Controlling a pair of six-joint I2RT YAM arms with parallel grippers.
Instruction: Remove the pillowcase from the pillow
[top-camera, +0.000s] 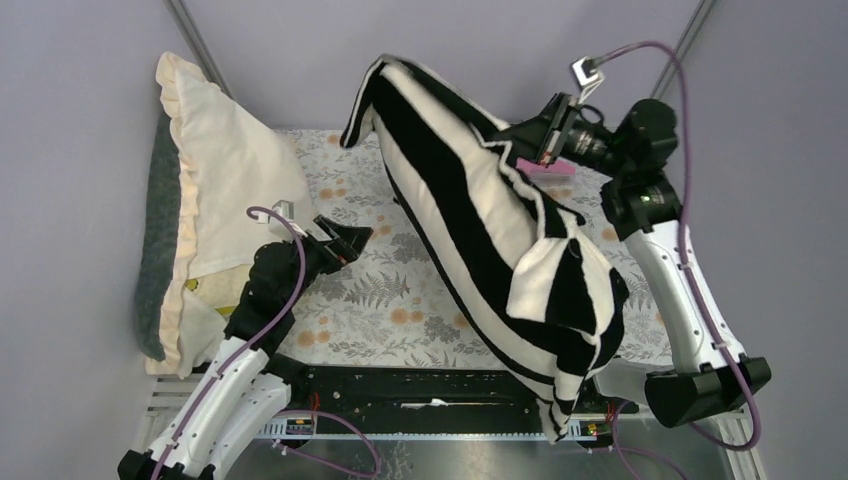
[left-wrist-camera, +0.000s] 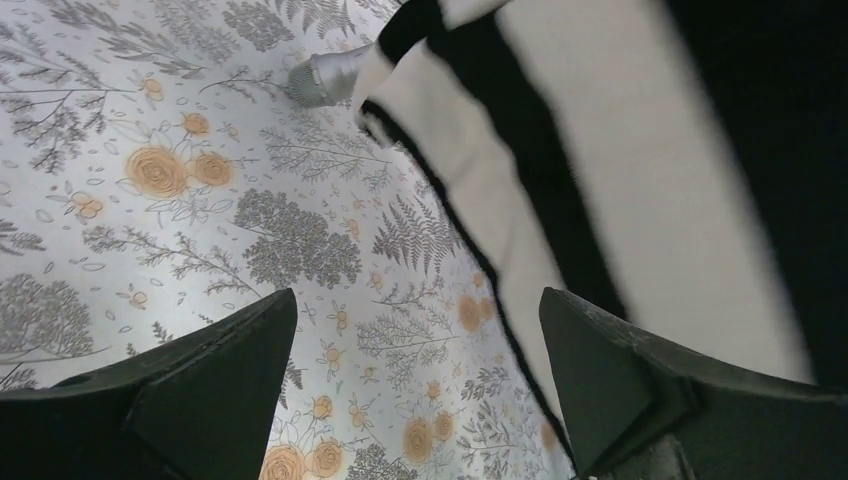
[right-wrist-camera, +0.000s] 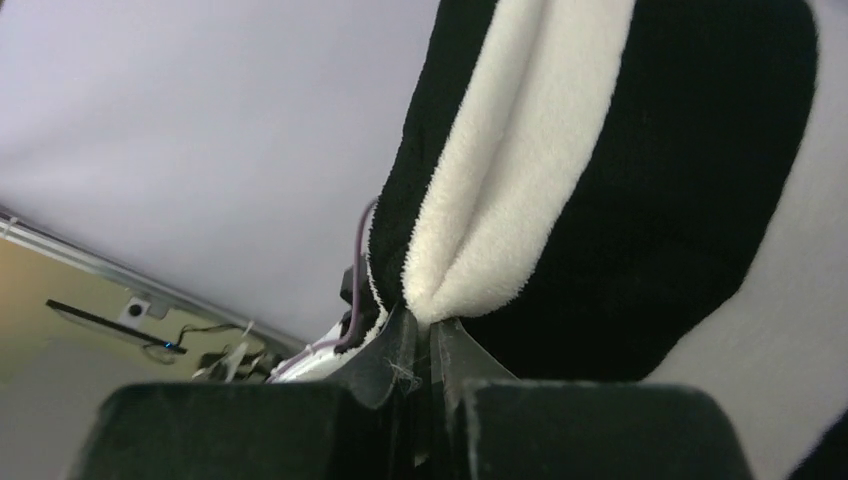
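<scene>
Pinching a fold of the striped pillowcase (right-wrist-camera: 600, 180), my right gripper (right-wrist-camera: 425, 345) is clenched tight on the cloth. Its own camera shows a white fluffy stripe squeezed between the two finger tips, with black plush on both sides.

The view from above shows this pinch and more. The whole pillowcase (top-camera: 480, 220) is lifted at its far end by the right gripper (top-camera: 540, 155) and slopes down to the near side of the table. It hangs limp and in folds, so the pillow is not inside.

My left gripper (left-wrist-camera: 415, 300) is released, with the jaws wide apart and nothing between them. It hangs above the tablecloth (left-wrist-camera: 180, 200), which is thin and flat, printed with grey ferns and orange roses. The pillowcase passes just to the right of these jaws, and I cannot tell if it touches them.

Only the top view shows the cream cushion (top-camera: 230, 160) with a ruffled edge, standing at the left side.
</scene>
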